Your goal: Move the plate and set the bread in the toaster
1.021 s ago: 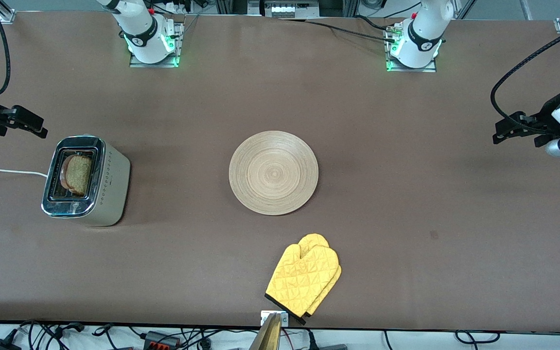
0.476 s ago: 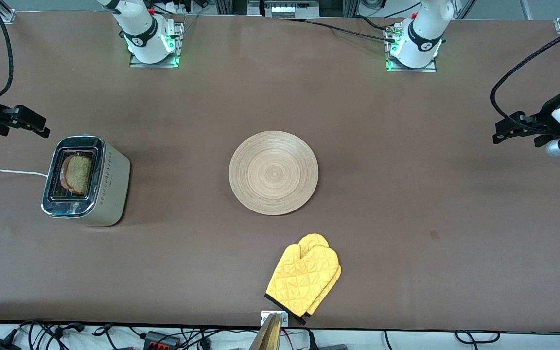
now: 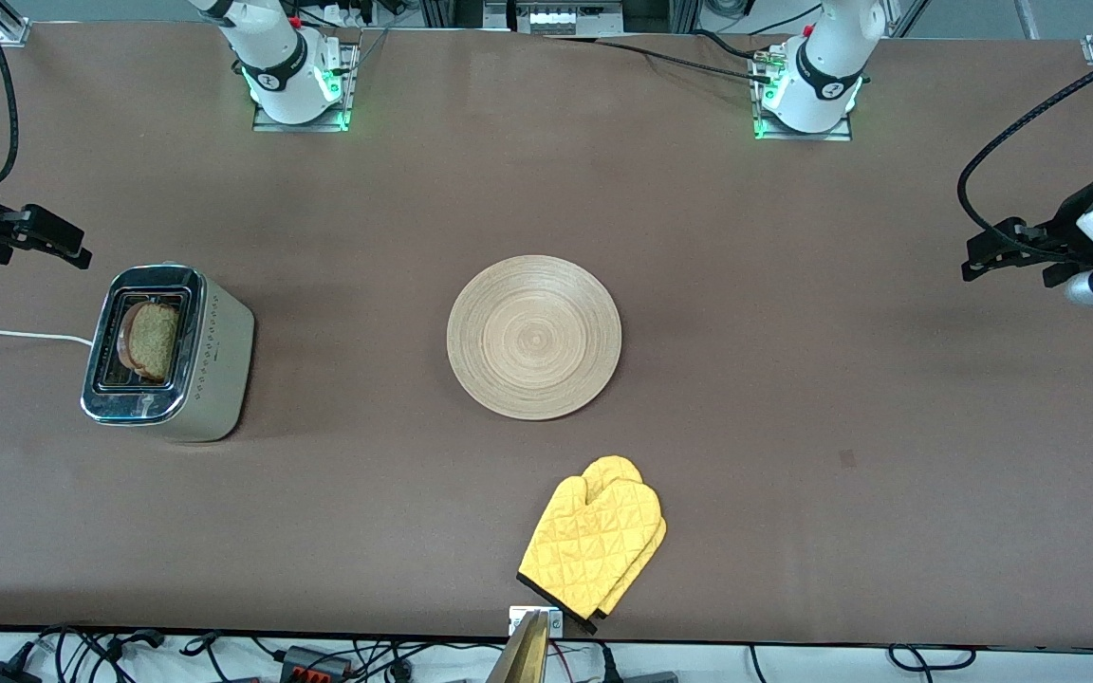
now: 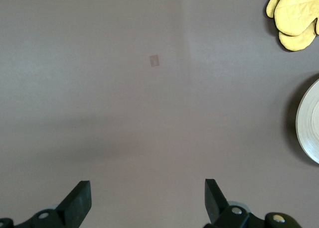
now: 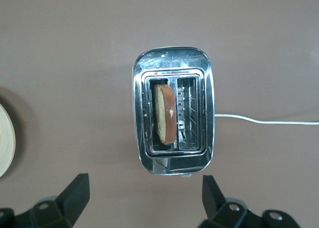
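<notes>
Bread (image 3: 150, 340) in toaster (image 3: 167, 353) (leaning), plate (image 3: 534, 337) bare

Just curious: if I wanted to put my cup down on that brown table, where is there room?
Widest bare stretch: between the round light-wood plate and the left arm's end. Also between plate and cream-and-chrome toaster. Tightest: between plate and yellow quilted oven mitts, near the table edge.

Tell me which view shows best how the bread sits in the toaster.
The right wrist view: it looks straight down on the toaster, showing the bread standing on edge in one slot, its top above the chrome. The front view shows the bread smaller and at a slant. The left wrist view misses it.
</notes>
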{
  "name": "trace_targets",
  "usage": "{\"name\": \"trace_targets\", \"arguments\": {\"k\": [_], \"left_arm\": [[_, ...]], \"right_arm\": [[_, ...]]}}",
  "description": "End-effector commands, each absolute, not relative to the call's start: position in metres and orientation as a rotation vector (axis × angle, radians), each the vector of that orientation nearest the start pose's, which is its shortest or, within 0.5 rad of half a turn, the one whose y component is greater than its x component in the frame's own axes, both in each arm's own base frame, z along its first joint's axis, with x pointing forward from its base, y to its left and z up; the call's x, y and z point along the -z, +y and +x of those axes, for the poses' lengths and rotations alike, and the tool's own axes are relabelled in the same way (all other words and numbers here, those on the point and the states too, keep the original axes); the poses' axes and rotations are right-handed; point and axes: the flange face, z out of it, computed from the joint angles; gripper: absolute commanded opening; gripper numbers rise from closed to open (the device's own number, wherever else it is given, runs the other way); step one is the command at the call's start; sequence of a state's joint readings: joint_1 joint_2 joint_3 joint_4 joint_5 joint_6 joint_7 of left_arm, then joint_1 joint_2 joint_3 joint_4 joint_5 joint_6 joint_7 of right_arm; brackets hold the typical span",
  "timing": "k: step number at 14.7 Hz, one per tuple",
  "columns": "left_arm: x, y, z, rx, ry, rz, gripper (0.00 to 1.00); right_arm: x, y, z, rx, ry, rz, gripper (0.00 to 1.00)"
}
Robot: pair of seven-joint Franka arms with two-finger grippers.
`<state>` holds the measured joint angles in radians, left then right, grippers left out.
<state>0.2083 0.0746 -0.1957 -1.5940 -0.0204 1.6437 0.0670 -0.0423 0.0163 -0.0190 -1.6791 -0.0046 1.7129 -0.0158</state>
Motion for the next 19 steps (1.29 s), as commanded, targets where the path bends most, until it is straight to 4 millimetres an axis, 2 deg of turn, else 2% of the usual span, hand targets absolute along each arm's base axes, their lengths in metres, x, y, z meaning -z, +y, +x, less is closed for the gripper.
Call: {"name": "trace_targets", "arguments": {"k": [1,19], "left_arm": [[-0.5799,0.0101,0.5785,-0.037,0.076,-3.185,1.00],[-0.5799,0.0110,0.5785,-0.036,0.076,-3.185,1.00]], "right_arm": [[-0.5827,-0.0330,0.5626,0.045,0.056,-3.153,1.00],[-0.5809,-0.0279,0.5561,-0.010,0.050,-3.147,1.00]]}}
